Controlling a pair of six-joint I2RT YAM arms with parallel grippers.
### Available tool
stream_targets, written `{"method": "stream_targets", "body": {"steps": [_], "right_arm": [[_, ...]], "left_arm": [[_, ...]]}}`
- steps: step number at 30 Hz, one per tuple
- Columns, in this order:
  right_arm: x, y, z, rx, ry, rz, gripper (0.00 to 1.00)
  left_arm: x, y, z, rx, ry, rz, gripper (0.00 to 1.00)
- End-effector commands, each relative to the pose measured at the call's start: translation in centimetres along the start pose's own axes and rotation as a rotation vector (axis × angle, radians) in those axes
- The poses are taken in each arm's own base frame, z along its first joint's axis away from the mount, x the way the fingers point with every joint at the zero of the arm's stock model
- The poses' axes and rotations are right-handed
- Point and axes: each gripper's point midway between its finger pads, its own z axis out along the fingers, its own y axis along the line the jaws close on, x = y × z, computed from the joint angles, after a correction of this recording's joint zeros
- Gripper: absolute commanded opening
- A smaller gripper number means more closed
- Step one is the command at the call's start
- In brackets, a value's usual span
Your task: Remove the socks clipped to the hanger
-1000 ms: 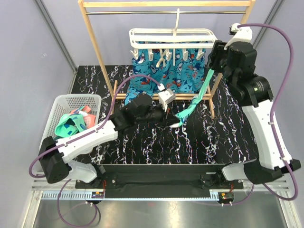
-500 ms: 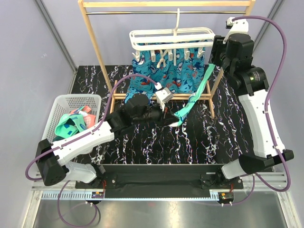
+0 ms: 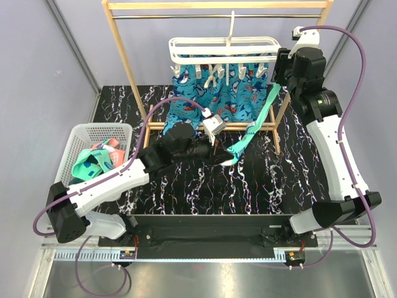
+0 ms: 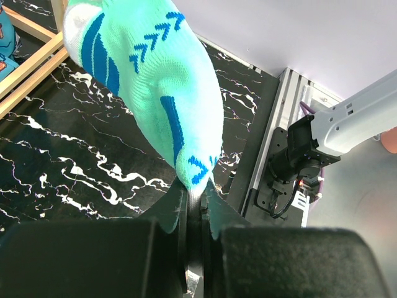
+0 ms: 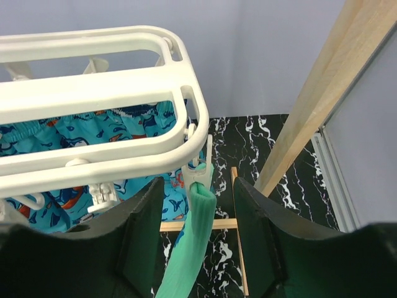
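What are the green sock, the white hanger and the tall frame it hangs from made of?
The green sock looks like soft knitted fabric: fine stitches show and it drapes limply. The hanger seems moulded plastic, smooth, slightly glossy, with rounded rails. The frame appears to be pale bare wood, judging by its tan, matte, square-cut bars.

I am looking into a robot lab cell. Plain lavender wall panels (image 3: 37, 74) are closing it in between aluminium posts (image 3: 73, 46). Two arms (image 3: 118, 180) are sitting bolted to a metal base frame (image 3: 205, 251) at the edge of a black marble-patterned table (image 3: 248, 186), with purple cables (image 3: 338, 28) looping off them.
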Motion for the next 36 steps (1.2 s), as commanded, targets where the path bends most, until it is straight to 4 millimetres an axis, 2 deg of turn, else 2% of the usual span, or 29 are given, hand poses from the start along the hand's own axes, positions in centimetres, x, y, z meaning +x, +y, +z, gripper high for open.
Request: {"method": "stream_targets", "body": {"steps": [1,18,24,28,32,34,36], "right_arm": [[-2.5,-0.1,-0.3,-0.026,-0.098,0.020,0.55],[-2.6,-0.4,1.0,-0.028,-0.161,0.015,0.56],[-2.8,-0.4,1.3,-0.026,-0.177,0.018,0.53],[-2.8,-0.5,1.6,-0.020,-0.188,0.020,0.45],[-2.9,-0.6,1.7,-0.010,-0.194,0.022,0.21],[-3.0,-0.8,1.4,-0.006,-0.204,0.031,0.00],[-3.1,-0.8,1.0,-0.011,-0.210,0.035,0.00]], "left_arm": [[-2.4,-1.0,-0.8,0.027,-0.084,0.038,0.00],[-2.4,-1.3,-0.9,0.038,-0.087,0.038,0.00],[-2.5,-1.3,-0.9,0.038,-0.088,0.036,0.00],[-2.5,-1.3,-0.9,0.039,-0.090,0.037,0.00],[-2.5,-1.4,-1.0,0.040,-0.091,0.036,0.00],[-2.5,-1.3,-1.0,0.037,-0.092,0.037,0.00],[-2.5,-1.3,-1.0,0.036,-0.092,0.037,0.00]]}}
